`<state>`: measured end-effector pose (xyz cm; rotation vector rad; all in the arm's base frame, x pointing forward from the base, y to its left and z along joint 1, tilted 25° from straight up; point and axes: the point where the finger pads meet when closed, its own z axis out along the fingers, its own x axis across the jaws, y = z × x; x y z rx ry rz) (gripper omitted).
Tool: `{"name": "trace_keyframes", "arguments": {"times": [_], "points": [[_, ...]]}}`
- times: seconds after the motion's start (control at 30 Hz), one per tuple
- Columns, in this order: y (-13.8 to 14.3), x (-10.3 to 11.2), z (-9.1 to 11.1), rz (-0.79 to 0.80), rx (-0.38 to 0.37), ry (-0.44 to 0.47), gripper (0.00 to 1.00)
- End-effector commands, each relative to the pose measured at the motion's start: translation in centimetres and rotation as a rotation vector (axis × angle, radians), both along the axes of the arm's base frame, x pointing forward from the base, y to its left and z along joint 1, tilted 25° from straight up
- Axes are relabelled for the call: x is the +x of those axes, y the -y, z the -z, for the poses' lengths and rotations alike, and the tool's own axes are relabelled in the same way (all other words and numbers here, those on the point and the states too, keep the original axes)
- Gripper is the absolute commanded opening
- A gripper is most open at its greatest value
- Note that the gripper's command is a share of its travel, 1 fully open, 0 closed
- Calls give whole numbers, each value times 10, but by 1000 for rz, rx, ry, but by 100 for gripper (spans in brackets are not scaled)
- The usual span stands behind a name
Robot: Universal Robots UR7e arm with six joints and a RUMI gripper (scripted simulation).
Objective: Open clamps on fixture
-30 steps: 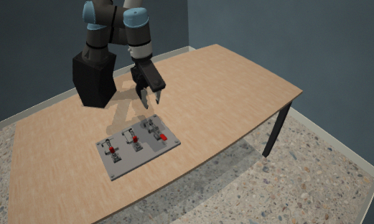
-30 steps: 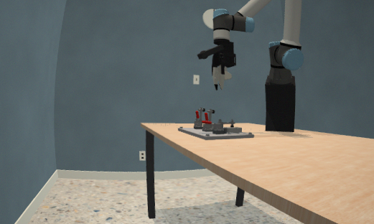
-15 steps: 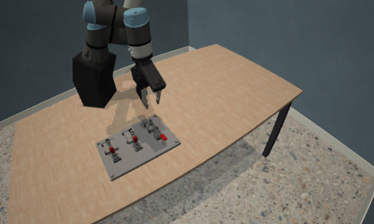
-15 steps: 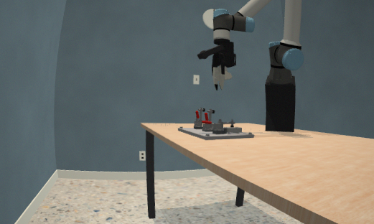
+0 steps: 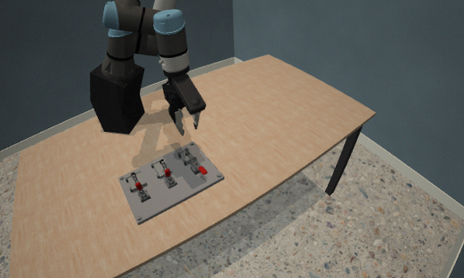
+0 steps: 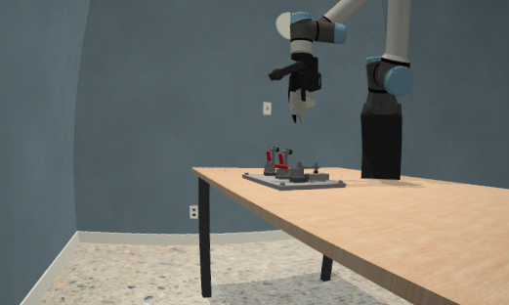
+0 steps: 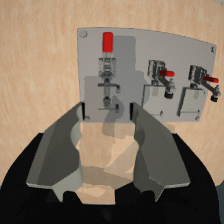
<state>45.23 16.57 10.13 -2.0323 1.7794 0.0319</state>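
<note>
A grey fixture plate [image 5: 172, 180] lies on the wooden table and carries three toggle clamps with red handles. The right clamp [image 5: 195, 167] has its handle lying flat along the plate. The middle clamp [image 5: 167, 175] and the left clamp [image 5: 139, 187] have their handles raised. My gripper [image 5: 187, 125] hangs well above the table, behind the right clamp, fingers pointing down. It is partly open with nothing between the fingers. In the wrist view the flat clamp [image 7: 107, 72] lies straight ahead of my fingertips. The other two clamps [image 7: 162, 80] [image 7: 204, 82] are to its right, over pale parts.
The robot's black base [image 5: 116, 95] stands on the table behind the fixture. In the side view the fixture [image 6: 293, 178] sits near the table's far end, with my gripper [image 6: 297, 116] high above it.
</note>
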Motion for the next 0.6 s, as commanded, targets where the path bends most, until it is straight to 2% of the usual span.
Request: {"name": "trace_keyframes", "arguments": {"times": [0.0,0.3,0.57], "points": [[0,0,0,0,0,1,28],[-1,1,3,0,0,1,28],[-12,10,32,0,0,1,28]]}}
